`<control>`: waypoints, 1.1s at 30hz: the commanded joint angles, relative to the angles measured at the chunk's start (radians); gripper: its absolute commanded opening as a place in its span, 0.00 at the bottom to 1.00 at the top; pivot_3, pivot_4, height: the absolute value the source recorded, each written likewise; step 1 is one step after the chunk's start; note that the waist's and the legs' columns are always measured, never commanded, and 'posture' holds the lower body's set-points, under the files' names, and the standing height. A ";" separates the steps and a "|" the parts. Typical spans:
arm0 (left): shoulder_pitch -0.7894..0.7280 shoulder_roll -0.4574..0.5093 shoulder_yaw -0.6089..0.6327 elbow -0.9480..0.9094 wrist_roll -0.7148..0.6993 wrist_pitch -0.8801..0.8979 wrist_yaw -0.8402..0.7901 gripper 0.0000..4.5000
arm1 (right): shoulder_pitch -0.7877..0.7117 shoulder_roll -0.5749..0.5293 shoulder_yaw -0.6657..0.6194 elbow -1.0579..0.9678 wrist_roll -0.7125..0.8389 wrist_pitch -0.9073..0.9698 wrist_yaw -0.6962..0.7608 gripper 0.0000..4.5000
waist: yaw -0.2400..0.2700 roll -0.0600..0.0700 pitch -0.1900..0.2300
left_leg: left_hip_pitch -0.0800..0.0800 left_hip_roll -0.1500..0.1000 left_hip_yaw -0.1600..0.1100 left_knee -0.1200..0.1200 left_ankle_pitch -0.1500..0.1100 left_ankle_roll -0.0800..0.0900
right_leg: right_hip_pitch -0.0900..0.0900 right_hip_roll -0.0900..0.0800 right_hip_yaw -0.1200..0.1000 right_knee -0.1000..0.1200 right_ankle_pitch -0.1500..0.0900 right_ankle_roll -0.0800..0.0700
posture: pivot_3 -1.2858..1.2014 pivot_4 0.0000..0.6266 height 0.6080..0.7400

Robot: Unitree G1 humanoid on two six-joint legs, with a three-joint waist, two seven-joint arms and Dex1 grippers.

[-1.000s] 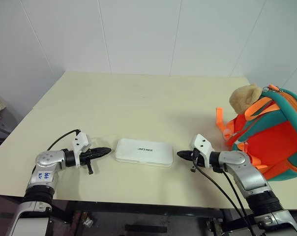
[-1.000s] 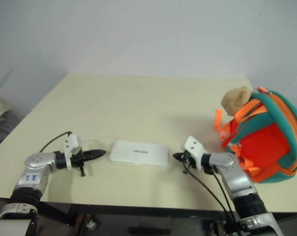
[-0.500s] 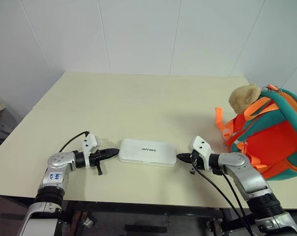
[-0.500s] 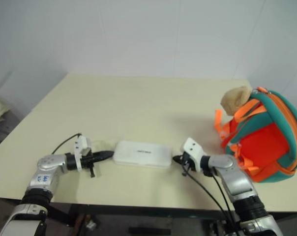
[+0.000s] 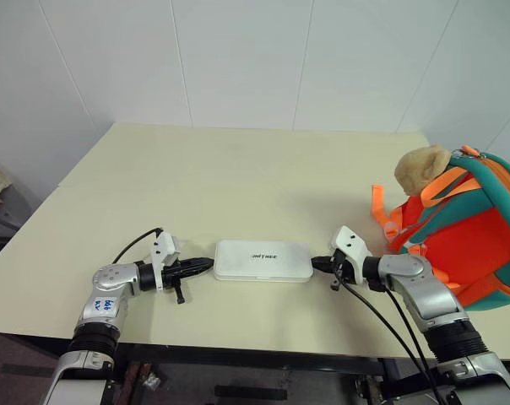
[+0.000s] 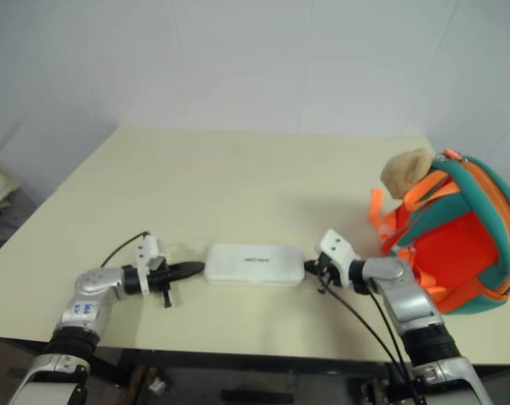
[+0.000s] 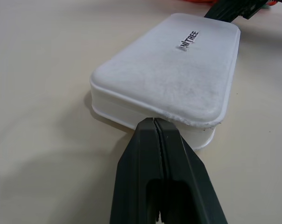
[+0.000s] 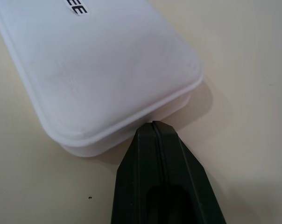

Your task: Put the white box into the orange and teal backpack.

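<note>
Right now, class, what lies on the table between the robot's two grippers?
The white box lies flat between the left gripper and the right gripper, each shut tip pressing one short end, seen from the head views.

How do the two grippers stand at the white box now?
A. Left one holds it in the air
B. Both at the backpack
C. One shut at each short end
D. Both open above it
C: the left gripper and the right gripper, fingers shut, each meet a short end of the box, which lies flat on the table.
</note>
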 commanded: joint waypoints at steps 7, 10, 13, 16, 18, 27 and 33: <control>-0.030 0.037 0.016 0.022 0.011 -0.053 0.033 0.01 | 0.045 -0.028 -0.019 -0.112 0.036 0.071 0.029 0.00 | -0.002 0.000 0.000 | 0.000 0.000 0.000 0.000 0.000 0.000 | 0.000 0.000 0.000 0.000 0.000 0.000 | 0.52 0.24 1.00; -0.031 0.033 0.010 0.016 0.006 -0.050 0.028 0.01 | 0.046 -0.023 -0.018 -0.116 0.036 0.077 0.022 0.00 | -0.001 0.000 0.000 | 0.000 0.000 0.000 0.000 0.000 0.000 | 0.000 0.000 0.000 0.000 0.000 0.000 | 0.52 0.24 1.00; -0.028 0.034 0.003 0.006 0.008 -0.051 0.020 0.01 | 0.052 -0.022 -0.014 -0.127 0.035 0.086 0.021 0.00 | -0.001 0.000 0.000 | 0.000 0.000 0.000 0.000 0.000 0.000 | 0.000 0.000 0.000 0.000 0.000 0.000 | 0.52 0.24 1.00; -0.020 0.065 0.019 -0.025 -0.001 -0.037 0.015 0.01 | 0.068 -0.056 -0.027 -0.151 0.031 0.115 0.023 0.00 | 0.000 0.000 0.000 | 0.000 0.000 0.000 0.000 0.000 0.000 | 0.000 0.000 0.000 0.000 0.000 0.000 | 0.52 0.24 1.00; -0.009 0.102 0.043 -0.057 -0.028 0.013 0.000 0.00 | 0.078 -0.110 -0.046 -0.169 0.039 0.155 0.049 0.04 | 0.000 0.000 0.000 | 0.000 0.000 0.000 0.000 0.000 0.000 | 0.000 0.000 0.000 -0.001 0.000 0.000 | 0.52 0.24 1.00; 0.023 0.255 0.064 -0.160 -0.151 0.460 -0.117 0.40 | 0.042 -0.258 -0.131 -0.193 0.159 0.306 0.144 0.68 | -0.003 0.000 0.000 | 0.000 0.000 0.001 -0.001 -0.001 0.001 | -0.001 0.000 0.001 -0.002 0.000 -0.001 | 0.52 0.24 1.00; -0.096 0.260 -0.004 -0.085 -0.109 0.748 -0.045 0.84 | -0.111 -0.191 -0.170 -0.103 0.246 0.513 0.073 1.00 | -0.002 0.000 0.000 | 0.000 0.000 0.001 0.000 -0.001 0.001 | -0.001 0.000 0.001 -0.001 0.001 -0.001 | 0.52 0.24 1.00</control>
